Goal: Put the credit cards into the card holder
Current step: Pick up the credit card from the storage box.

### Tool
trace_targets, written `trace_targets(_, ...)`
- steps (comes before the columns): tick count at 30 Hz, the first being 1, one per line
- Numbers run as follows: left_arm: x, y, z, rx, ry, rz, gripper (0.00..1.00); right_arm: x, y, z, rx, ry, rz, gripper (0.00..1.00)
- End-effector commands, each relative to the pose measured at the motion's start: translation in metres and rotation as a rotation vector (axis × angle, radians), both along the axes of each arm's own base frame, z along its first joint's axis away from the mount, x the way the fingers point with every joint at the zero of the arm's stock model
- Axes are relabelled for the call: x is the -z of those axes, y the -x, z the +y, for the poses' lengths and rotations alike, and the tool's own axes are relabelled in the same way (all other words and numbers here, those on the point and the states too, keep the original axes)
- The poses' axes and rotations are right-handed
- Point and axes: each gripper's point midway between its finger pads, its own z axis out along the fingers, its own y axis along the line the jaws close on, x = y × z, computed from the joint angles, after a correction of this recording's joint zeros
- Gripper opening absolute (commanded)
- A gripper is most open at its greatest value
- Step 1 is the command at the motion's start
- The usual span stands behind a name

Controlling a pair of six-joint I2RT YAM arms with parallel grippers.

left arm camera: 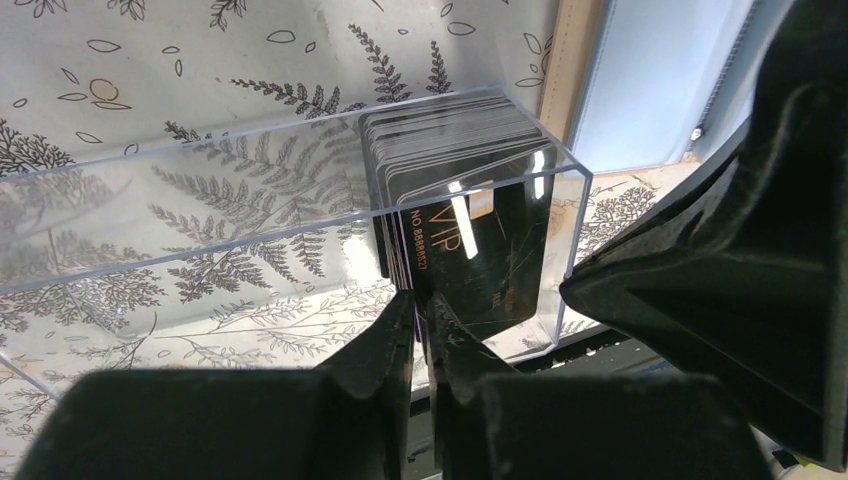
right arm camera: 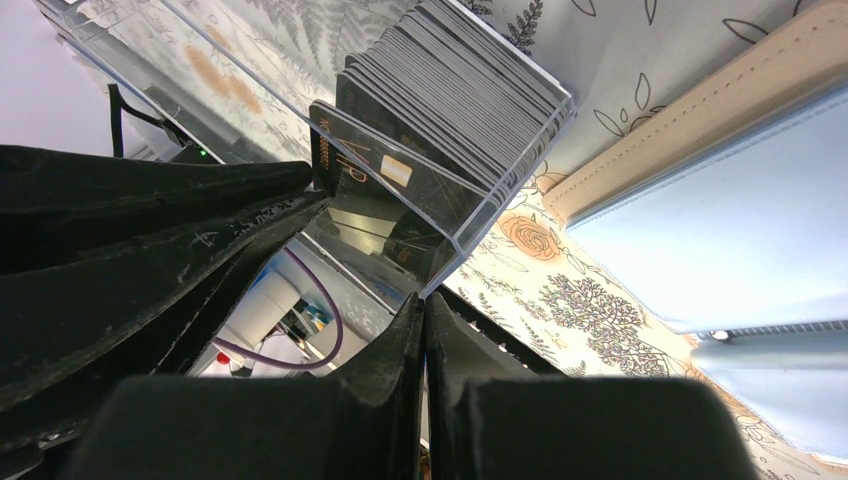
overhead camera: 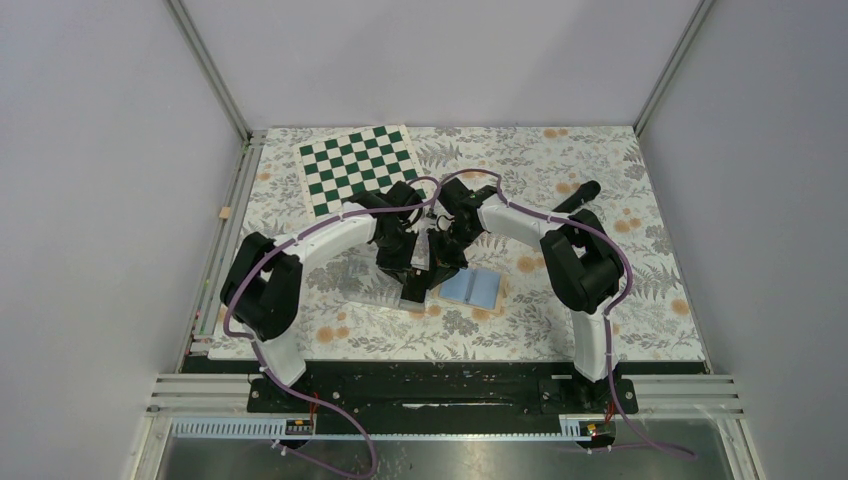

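Observation:
Several black credit cards (left arm camera: 470, 150) stand packed at one end of a clear tray (left arm camera: 200, 170). The front card (right arm camera: 365, 165), marked VIP, leans out from the stack (right arm camera: 460, 80). My left gripper (left arm camera: 420, 305) is at that card's lower edge, its jaws a sliver apart with the card's edge between them. My right gripper (right arm camera: 424, 300) is shut on the tray's corner wall. The card holder (overhead camera: 472, 288) lies open beside the tray, with its light blue lining (right arm camera: 720, 220) up and its tan edge (left arm camera: 570, 60) showing. Both grippers meet over the tray (overhead camera: 365, 285).
A green and white chessboard (overhead camera: 360, 165) lies at the back left. A black microphone (overhead camera: 577, 194) lies at the back right. The right gripper's black body (left arm camera: 740, 250) crowds close to my left fingers. The mat has a floral print.

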Motion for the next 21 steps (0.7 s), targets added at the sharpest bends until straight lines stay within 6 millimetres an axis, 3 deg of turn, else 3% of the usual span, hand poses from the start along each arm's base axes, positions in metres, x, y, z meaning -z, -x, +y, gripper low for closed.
trace_targets(1, -0.0101, -0.0056, -0.0199, 0.03, 0.058, -0.026, 0.1, -0.0008, 0.0074, 0.0005, -0.018, -0.014, 0.025, 0.05)
trace_targets(21, -0.012, -0.0055, -0.0277, 0.043, 0.079, -0.018, 0.2, -0.0004, 0.0084, 0.0004, -0.019, -0.014, 0.029, 0.05)
